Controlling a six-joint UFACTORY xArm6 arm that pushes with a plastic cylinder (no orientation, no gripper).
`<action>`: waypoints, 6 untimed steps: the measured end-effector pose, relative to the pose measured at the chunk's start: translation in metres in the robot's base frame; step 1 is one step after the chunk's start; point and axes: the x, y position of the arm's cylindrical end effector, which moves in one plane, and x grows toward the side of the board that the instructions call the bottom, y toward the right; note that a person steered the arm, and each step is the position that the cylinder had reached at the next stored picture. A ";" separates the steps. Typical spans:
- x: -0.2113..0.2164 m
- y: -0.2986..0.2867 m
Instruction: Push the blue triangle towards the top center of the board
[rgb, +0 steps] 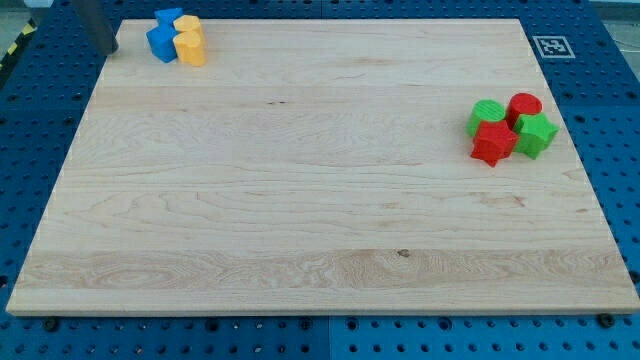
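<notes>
Two blue blocks sit at the board's top left corner, one at the top edge (168, 17) and one just below it (160, 42); I cannot tell which of them is the triangle. Two yellow blocks (190, 40) touch them on the right. My dark rod comes down at the view's top left, and my tip (111, 49) is right at the board's left edge. It is a short gap to the left of the lower blue block and does not touch it.
A tight cluster lies near the board's right edge: a red cylinder (524, 105), a red star-like block (492, 142) and two green blocks (487, 115) (536, 134). A fiducial tag (551, 46) marks the top right corner. The wooden board (300, 200) lies on a blue pegboard.
</notes>
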 end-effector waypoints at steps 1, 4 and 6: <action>-0.024 -0.001; -0.063 0.053; -0.028 0.185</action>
